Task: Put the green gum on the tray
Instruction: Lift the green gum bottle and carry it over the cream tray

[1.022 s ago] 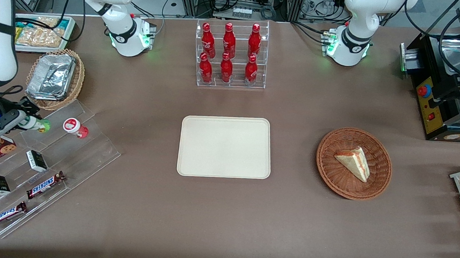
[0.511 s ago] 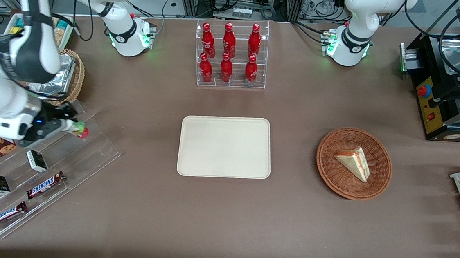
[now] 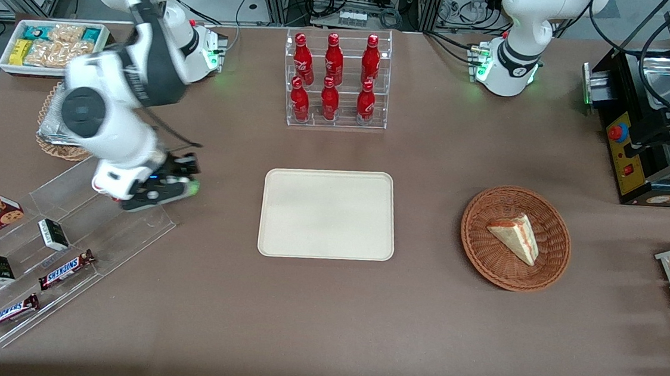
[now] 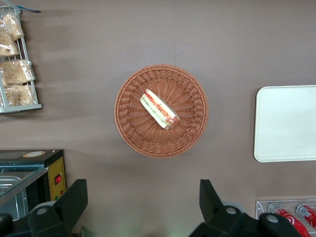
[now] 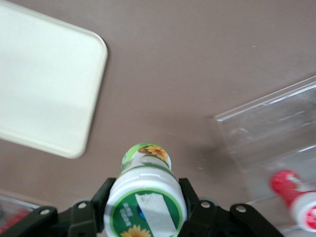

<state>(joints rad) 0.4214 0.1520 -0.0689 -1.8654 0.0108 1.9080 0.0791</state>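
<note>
Hand clamps green gum above counter near tray; wrist cam alone shows gum label & red bottle.

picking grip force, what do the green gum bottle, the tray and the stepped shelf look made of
Green gum bottle, held in the claw: smooth plastic, seemingly, with a glossy printed label. Tray: matte cream, probably moulded plastic or fibre; no shine. Stepped shelf: clear acrylic, since the table shows through.
</note>
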